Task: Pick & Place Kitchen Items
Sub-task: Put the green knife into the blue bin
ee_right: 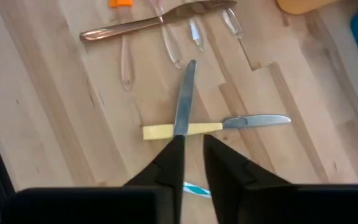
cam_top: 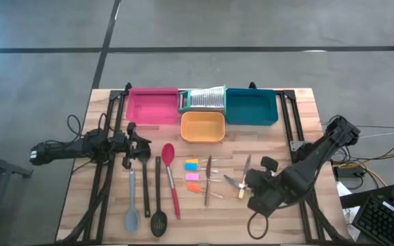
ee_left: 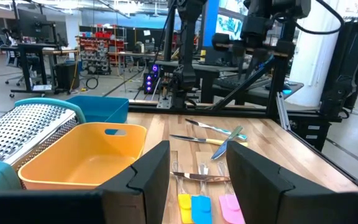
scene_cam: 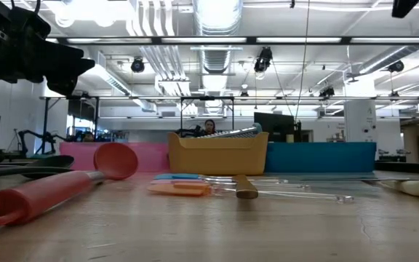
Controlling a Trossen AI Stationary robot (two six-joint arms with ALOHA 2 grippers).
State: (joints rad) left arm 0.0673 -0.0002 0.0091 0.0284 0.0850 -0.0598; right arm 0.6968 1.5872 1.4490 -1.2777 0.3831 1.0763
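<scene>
Two small knives lie crossed on the right part of the table: a yellow-handled knife (ee_right: 185,130) and, over it, a knife (ee_right: 184,93) with a teal-green handle end (ee_right: 196,190). My right gripper (ee_right: 193,146) hangs above their crossing, pointing steeply down, its fingers a narrow gap apart and nothing between them. At the table's left my left gripper (ee_left: 197,168) stands level and open, holding nothing. A red spoon (cam_top: 172,178), a grey-blue spoon (cam_top: 131,205), two black spoons (cam_top: 158,205) and small coloured pieces (cam_top: 192,171) lie flat mid-table.
Along the far edge stand a pink tray (cam_top: 152,106), a silver grater (cam_top: 204,99) and a teal tray (cam_top: 252,107), with an orange tray (cam_top: 202,126) in front of the grater. A copper-coloured knife (ee_right: 135,28) and clear plastic cutlery (ee_right: 169,50) lie to the left of the crossed knives.
</scene>
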